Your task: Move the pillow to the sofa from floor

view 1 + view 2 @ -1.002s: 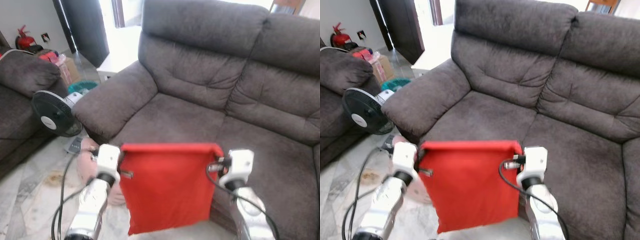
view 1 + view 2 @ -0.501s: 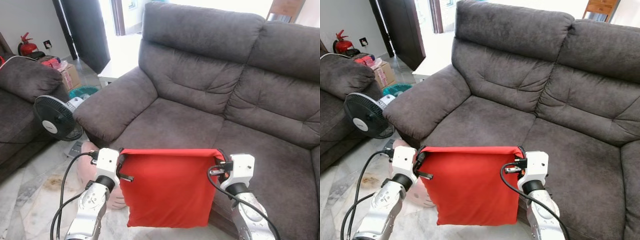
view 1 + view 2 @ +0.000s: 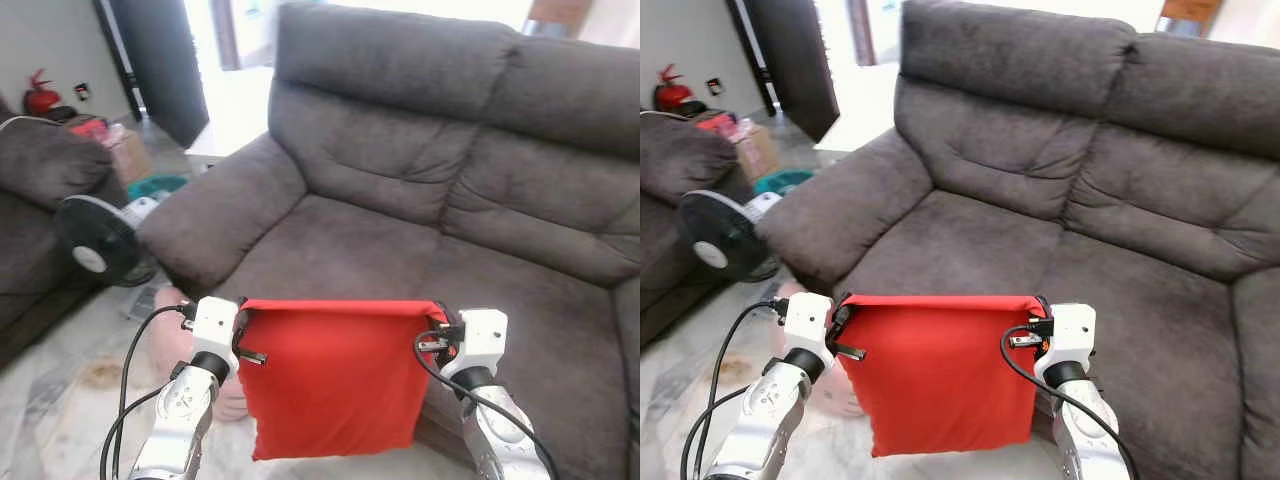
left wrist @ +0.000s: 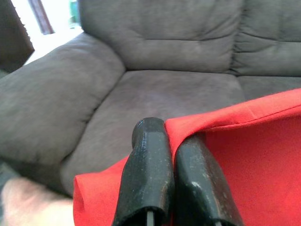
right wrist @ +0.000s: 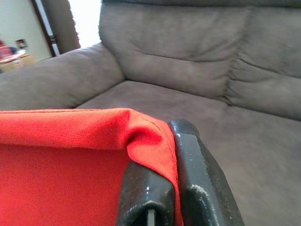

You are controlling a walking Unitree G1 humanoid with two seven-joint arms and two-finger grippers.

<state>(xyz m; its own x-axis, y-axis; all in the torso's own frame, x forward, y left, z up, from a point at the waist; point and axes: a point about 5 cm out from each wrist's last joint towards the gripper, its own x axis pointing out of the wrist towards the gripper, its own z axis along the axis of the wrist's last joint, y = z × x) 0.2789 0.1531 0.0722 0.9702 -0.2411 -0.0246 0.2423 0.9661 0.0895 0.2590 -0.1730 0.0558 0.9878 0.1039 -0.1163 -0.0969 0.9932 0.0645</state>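
The red pillow (image 3: 332, 375) is held stretched by its top corners, the left gripper (image 4: 171, 146) and right gripper (image 5: 162, 155) each with jaws pinched on one, hanging clear of the floor before the grey sofa (image 3: 400, 220) seat for placement.

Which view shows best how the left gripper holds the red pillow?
The left wrist view: both black fingers sit shut on the red pillow's corner. The eye views show the left gripper at the pillow's top corner, its fingers hidden by cloth.
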